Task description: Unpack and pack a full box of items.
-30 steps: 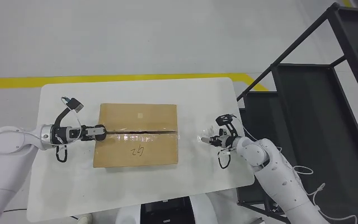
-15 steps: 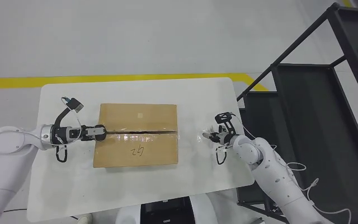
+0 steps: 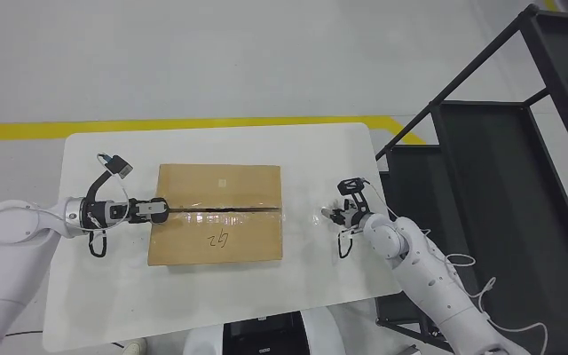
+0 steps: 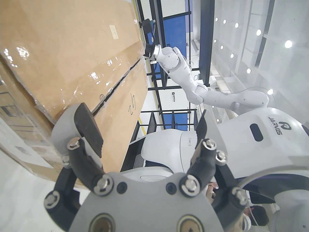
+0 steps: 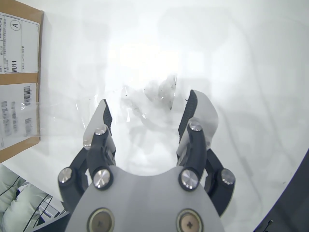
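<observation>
A brown cardboard box (image 3: pixel 217 213) lies flat in the middle of the white table (image 3: pixel 337 160), its top flaps closed along a taped seam. My left gripper (image 3: pixel 160 211) is at the box's left end by the seam, open, one finger (image 4: pixel 85 126) against the box's top edge (image 4: pixel 72 56). My right gripper (image 3: pixel 335 216) hovers right of the box, open, over a crumpled strip of clear tape (image 5: pixel 154 97) lying on the table. The strip (image 3: pixel 321 217) runs back toward the box's labelled end (image 5: pixel 19 78).
A black metal rack (image 3: pixel 497 151) stands close to the table's right edge. A yellow floor line (image 3: pixel 204 126) runs behind the table. The table has bare surface in front of and behind the box.
My right gripper has shifted slightly left, toward the box, along with its forearm. The left arm and the box have stayed still.
</observation>
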